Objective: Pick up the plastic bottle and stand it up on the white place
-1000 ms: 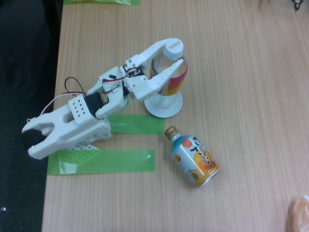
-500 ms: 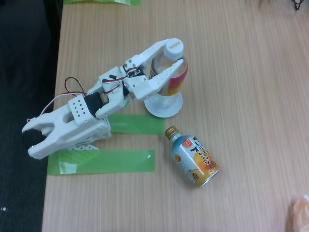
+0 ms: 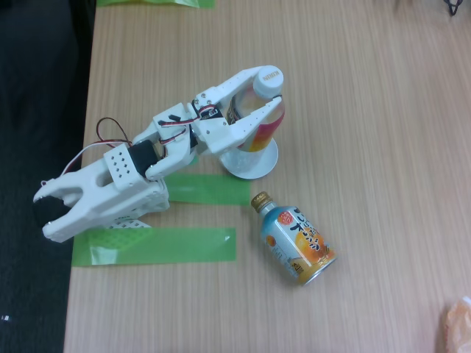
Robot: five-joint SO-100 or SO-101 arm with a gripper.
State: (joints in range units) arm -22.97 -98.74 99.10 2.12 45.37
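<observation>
Clear ribbed plastic bottle (image 3: pixel 257 121) with a white cap and red-and-yellow label stands on the small round white plate (image 3: pixel 254 166) a little left of the table's (image 3: pixel 368 147) middle, now leaning a little more rightward than half a second ago, so it is probably seated but not yet released. White two-finger gripper (image 3: pixel 274 88) stays clamped around its upper body, the arm reaching low from the table's left edge over the green tape strips (image 3: pixel 210 189); an orange-and-blue metal bottle (image 3: pixel 296 239) lies nearby.
</observation>
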